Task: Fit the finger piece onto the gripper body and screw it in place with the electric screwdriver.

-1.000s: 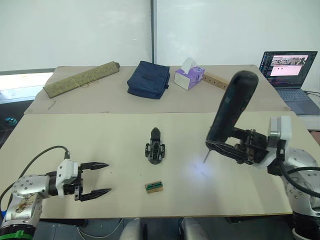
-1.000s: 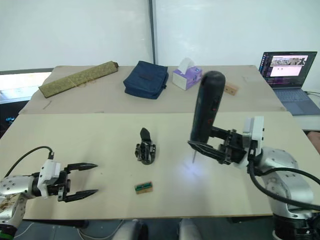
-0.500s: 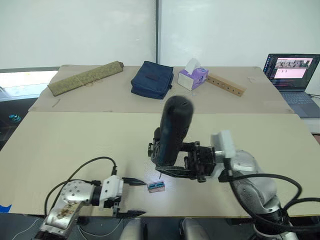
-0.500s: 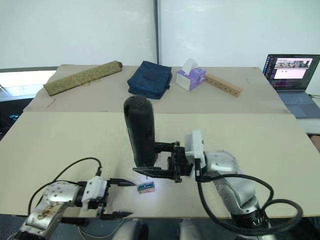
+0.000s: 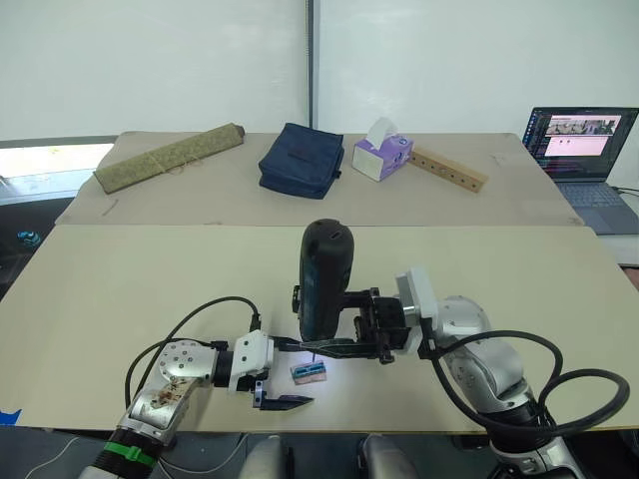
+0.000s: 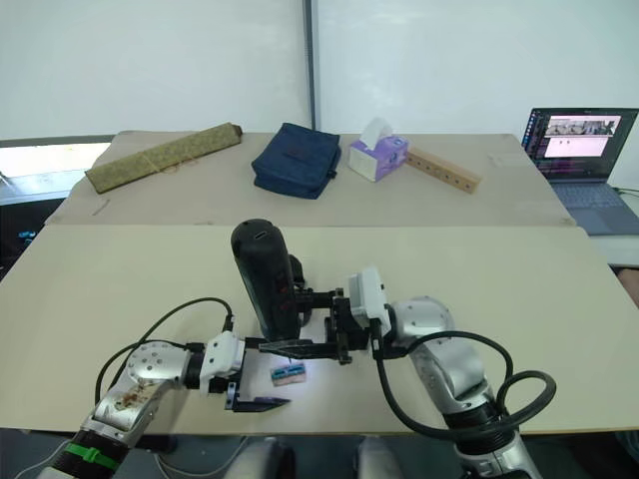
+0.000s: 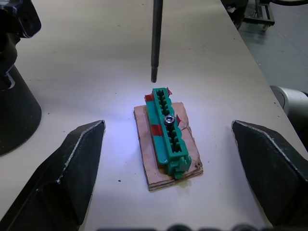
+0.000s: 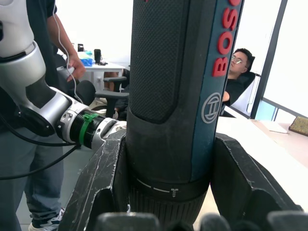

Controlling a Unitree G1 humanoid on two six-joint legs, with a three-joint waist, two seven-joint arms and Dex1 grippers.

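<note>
My right gripper (image 5: 324,342) is shut on the electric screwdriver (image 5: 324,279), holding it upright over the middle of the near table. Its thin bit (image 7: 155,38) hangs just above one end of a small green-topped block (image 7: 168,137), which has a screw head in its slot. My left gripper (image 5: 290,372) is open, with one finger (image 7: 72,163) on each side of that block and touching nothing. The gripper body (image 6: 296,271) stands behind the screwdriver, mostly hidden by it. The finger piece is out of view.
On the far table lie a rolled mat (image 5: 170,156), a navy bag (image 5: 298,159), a tissue box (image 5: 380,156), a wooden bar (image 5: 449,169) and a laptop (image 5: 582,140). A seated person (image 8: 239,72) and a standing person (image 8: 38,29) are close by.
The right arm has carried the screwdriver a little left and lower, over the green block. My left gripper has moved in so that its fingers straddle the block.
</note>
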